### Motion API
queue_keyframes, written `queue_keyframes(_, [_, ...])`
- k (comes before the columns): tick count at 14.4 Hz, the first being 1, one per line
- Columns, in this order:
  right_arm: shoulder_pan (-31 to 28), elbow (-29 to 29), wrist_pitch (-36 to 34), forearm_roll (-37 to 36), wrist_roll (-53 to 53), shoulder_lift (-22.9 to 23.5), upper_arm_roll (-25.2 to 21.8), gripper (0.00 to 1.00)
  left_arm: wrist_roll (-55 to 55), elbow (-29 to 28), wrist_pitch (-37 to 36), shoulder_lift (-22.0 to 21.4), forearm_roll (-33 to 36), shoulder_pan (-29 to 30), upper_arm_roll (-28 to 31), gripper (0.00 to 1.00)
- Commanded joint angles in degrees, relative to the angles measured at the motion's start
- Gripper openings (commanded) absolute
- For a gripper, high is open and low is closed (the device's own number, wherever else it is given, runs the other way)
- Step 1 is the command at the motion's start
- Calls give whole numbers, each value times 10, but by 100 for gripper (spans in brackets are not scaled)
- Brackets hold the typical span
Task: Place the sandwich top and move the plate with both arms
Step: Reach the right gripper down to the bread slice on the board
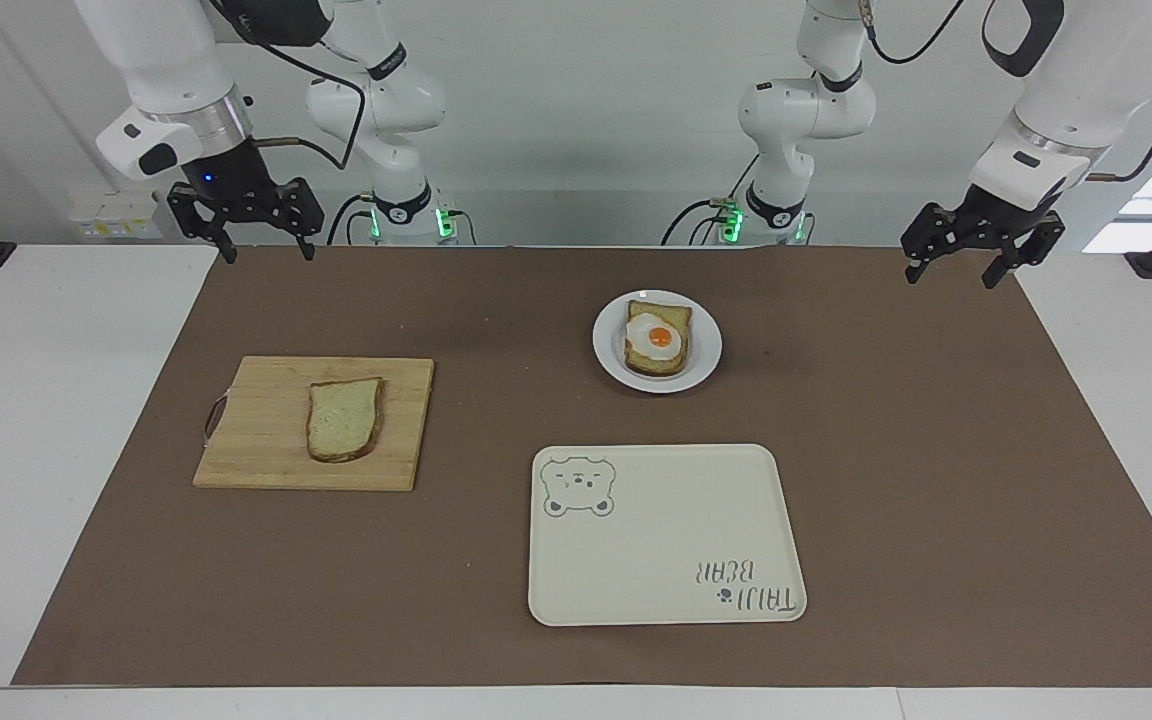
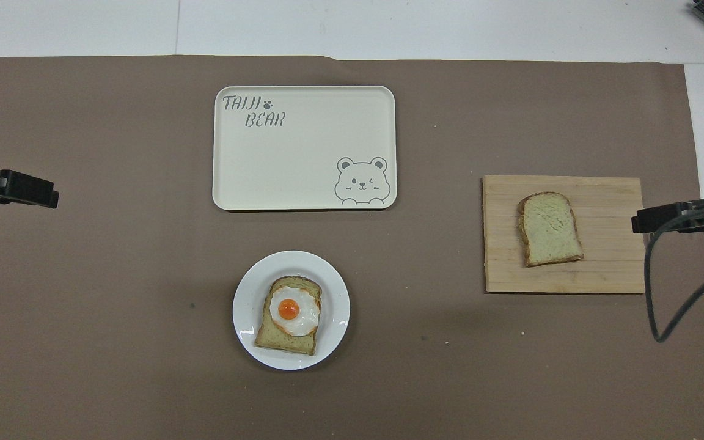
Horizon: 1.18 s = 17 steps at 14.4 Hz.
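The sandwich top [image 1: 343, 418], a plain bread slice, lies on a wooden cutting board [image 1: 266, 430] toward the right arm's end of the table; it also shows in the overhead view [image 2: 550, 229]. The small white plate [image 1: 706, 345] holds a bread slice with a fried egg [image 1: 658, 340], and its rim shows in the overhead view [image 2: 337, 305]. My right gripper [image 1: 269, 256] hangs open and empty over the mat's edge by the board. My left gripper [image 1: 951, 280] hangs open and empty over the mat's edge at the left arm's end, and that arm waits.
A cream rectangular tray [image 1: 666, 540] with a bear drawing lies farther from the robots than the plate. A brown mat [image 1: 886, 450] covers the table's middle. The board [image 2: 608, 269] has a small handle at its end toward the right arm.
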Motion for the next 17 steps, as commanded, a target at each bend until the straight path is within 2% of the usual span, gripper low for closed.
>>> queue_keyframes(1, [-18,-88,113,25,-55,7,1,100,-3,-7,-5,-8,-6,6,-3,100])
queue_keyframes(5, [-20,-88,185,26,-61,93,1,100,-3,-7,-5,-8,-6,6,-3,100])
queue_keyframes(8, [-20,-90,236,26,-62,139,1,100,-3,-7,-5,-8,-6,6,-3,100])
queue_keyframes(11, [-39,-112,271,55,-77,158,1,100,-3,-7,-5,-8,-6,6,-3,100])
queue_keyframes(14, [-69,-126,301,143,-204,188,1,100,-4,-7,-5,-8,-6,6,-3,100])
queue_keyframes(17, [-72,-147,330,146,-221,212,1,100,-3,-7,-5,-8,-6,6,-3,100])
